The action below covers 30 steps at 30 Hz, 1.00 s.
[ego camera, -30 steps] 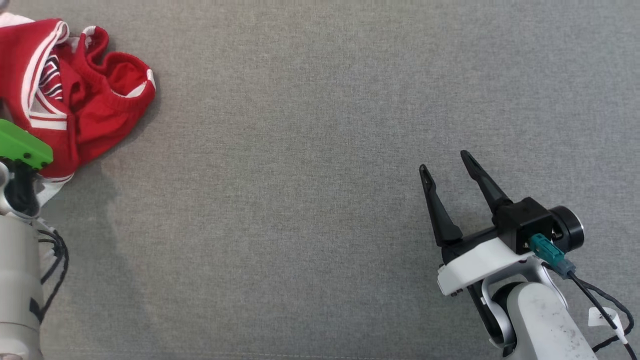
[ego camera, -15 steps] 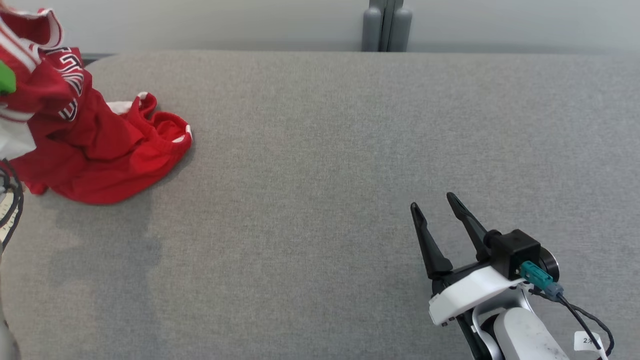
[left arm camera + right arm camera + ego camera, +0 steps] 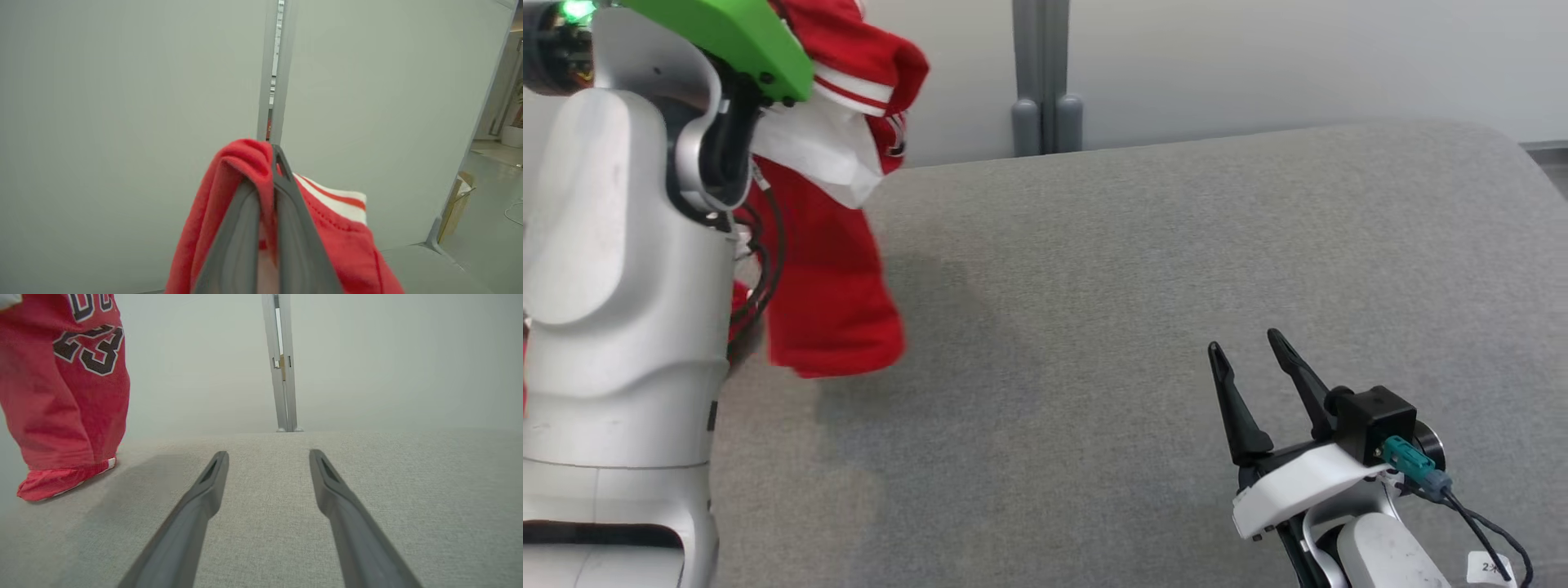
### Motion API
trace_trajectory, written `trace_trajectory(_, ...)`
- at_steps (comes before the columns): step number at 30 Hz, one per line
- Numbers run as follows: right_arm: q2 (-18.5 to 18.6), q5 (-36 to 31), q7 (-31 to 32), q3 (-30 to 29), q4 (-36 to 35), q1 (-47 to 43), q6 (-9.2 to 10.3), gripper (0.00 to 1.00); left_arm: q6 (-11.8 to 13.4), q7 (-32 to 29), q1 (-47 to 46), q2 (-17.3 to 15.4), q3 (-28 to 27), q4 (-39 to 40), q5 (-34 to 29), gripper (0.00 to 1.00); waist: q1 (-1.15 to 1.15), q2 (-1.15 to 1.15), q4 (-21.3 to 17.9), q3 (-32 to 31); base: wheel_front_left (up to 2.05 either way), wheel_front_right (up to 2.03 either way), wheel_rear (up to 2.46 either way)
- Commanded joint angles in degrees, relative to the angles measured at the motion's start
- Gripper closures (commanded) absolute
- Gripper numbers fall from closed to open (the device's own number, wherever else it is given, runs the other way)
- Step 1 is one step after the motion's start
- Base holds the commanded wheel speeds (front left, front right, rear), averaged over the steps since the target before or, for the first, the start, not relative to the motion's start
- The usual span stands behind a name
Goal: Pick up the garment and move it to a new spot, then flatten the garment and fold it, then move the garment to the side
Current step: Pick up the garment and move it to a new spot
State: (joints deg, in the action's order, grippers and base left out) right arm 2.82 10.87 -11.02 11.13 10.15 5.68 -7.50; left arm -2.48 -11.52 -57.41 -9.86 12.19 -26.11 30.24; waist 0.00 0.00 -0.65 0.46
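Lifted since a second ago, the red mesh jersey (image 3: 837,314) with white trim and a dark number 23 now hangs from the left pincer (image 3: 270,163). Earlier it lay crumpled on the surface. The head camera has tipped up too, so the whole picture has shifted.

The grey fabric-covered table (image 3: 1143,269) spreads beneath and ahead of both pincers. Beyond it stand pale grey wall panels (image 3: 1258,65), joined by a grey post (image 3: 1045,82) straight ahead of the right pincer (image 3: 1245,341).

The white left arm (image 3: 613,245) rises tall, with a green cover (image 3: 719,33) at its wrist. Its pincer is clamped shut on a bunched fold of the jersey, red cloth wrapping over one finger and squeezed between the two. From that grip the jersey drops straight down. Its lower hem hangs clear of the table, well off to the left of the right pincer.

The right pincer hovers low over bare table with its two dark fingers spread wide and nothing between them. A teal plug (image 3: 1401,456) sits behind its fingers.
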Motion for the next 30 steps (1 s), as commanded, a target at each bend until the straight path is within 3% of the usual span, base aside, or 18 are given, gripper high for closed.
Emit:
trace_trajectory(1, 0.16, 0.42, -0.21, 0.21, -0.21, 0.64, 0.02, 0.00, 0.24, -0.32, -0.58, 0.85, 0.77, 0.52, 0.10, 1.00, 0.00, 0.00, -7.38, 0.57, 0.00, 0.00, 0.00)
trace_trajectory(9, 0.12, 0.59, -0.75, -0.59, -0.04, 1.71, 0.02, 0.00, -0.50, -0.04, 2.36, 4.80, 5.58, -0.91, 0.27, 1.00, 0.00, 0.00, -14.68, 3.84, 0.00, 0.00, 0.00)
trace_trajectory(18, 0.11, 1.32, -1.88, -1.43, 0.24, 2.44, 0.02, 0.00, -0.84, 2.20, 11.13, 6.60, 13.71, -9.98, 0.42, 1.00, 0.00, 0.00, -15.87, 6.94, 0.00, 0.00, 0.00)
trace_trajectory(19, 0.11, 1.42, -2.00, -1.61, 0.30, 2.38, 0.02, 0.00, -0.75, 2.65, 12.08, 6.64, 15.25, -11.31, -0.09, 0.96, 0.00, 0.00, -15.48, 7.10, 0.00, 0.00, 0.00)
trace_trajectory(20, 0.08, 1.53, -2.11, -1.53, 0.40, 2.42, 0.02, 0.00, -0.79, 3.11, 12.95, 6.72, 16.14, -12.39, 0.01, 0.55, 0.00, 0.00, -15.14, 7.22, 0.00, 0.00, 0.00)
trace_trajectory(21, 0.07, 1.62, -2.23, -1.38, 0.53, 2.55, 0.02, 0.00, -0.82, 3.78, 14.04, 6.79, 17.30, -13.64, 0.35, 0.03, 0.00, 0.00, -14.72, 7.23, 0.00, 0.00, 0.00)
trace_trajectory(25, 0.13, 1.95, -2.42, -0.79, 1.00, 3.13, 0.03, 0.00, -0.91, 6.77, 17.38, 6.84, 21.36, -15.81, 3.27, 0.00, 0.00, 0.00, -13.02, 7.13, 0.00, 0.00, 0.00)
trace_trajectory(30, 0.13, 1.26, -2.73, -1.18, 1.42, 2.65, 0.03, 0.00, -2.22, 14.15, 20.63, 6.84, 22.23, -14.99, 7.84, 0.00, 0.00, 0.00, -10.09, 6.15, 0.00, 0.00, 0.00)
